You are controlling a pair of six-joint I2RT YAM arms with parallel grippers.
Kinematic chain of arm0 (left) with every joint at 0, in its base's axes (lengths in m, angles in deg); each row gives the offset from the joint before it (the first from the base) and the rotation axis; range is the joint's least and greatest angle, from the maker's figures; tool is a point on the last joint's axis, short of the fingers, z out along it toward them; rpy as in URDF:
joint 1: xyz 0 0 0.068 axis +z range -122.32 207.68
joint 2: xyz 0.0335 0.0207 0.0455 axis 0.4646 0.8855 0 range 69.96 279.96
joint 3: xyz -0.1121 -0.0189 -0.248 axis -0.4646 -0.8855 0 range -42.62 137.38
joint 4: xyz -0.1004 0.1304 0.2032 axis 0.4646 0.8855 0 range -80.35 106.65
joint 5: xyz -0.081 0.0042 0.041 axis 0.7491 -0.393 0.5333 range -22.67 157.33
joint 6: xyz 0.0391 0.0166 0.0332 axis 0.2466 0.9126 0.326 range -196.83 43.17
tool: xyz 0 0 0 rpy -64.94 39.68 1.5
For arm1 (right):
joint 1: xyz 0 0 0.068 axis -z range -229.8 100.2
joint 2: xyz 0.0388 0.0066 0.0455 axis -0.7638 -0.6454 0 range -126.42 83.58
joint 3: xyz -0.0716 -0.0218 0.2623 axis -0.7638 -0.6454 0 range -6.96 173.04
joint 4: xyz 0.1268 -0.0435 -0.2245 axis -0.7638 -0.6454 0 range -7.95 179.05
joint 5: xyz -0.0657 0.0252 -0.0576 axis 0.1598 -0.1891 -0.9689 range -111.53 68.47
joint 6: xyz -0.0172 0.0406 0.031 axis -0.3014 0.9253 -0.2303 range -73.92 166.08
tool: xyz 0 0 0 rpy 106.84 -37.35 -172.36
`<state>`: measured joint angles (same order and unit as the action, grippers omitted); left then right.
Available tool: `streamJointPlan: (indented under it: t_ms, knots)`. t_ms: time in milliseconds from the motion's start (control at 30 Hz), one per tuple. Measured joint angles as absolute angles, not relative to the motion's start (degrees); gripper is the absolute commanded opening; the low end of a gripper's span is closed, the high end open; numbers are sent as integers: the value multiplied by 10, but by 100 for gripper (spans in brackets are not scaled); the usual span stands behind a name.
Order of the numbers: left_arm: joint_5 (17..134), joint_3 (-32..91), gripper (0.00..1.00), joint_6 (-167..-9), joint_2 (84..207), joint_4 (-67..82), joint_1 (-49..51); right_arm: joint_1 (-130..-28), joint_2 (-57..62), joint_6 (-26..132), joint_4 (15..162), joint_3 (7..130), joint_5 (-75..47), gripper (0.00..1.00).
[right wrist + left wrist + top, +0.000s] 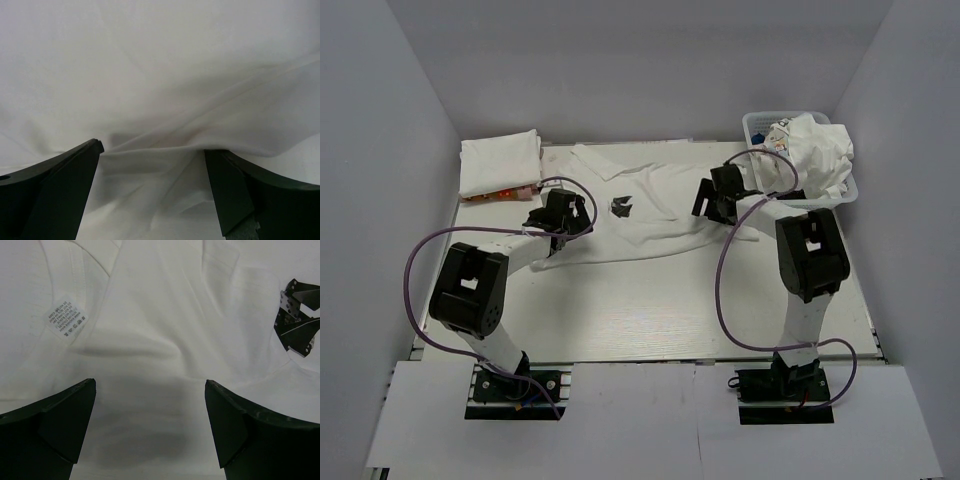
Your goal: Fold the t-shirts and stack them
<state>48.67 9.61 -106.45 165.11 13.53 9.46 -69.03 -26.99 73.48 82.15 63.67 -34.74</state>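
Left tool (pixel 150 384) stood wide open, empty, above the printed white t-shirt (pixel 660 190). Right tool (pixel 153 149) stood likewise over that shirt's right side.

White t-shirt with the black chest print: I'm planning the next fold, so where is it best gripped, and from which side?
Probably from straight above: the white cloth t-shirt lies flat, offering no edge to slide under. The raised crease between the open fingers of the right gripper gives the best pinch; the left gripper, also open, faces smoother cloth beside the neck label.
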Motion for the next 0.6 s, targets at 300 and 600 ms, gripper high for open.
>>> streamJointPlan:
  t_ms: [300,600]
  knots:
    - [470,96,100,-1065,1652,136,95,-689,-316,705,783,731,-405,90]
    - [469,96,100,-1065,1659,137,95,-685,-318,650,810,758,-361,90]
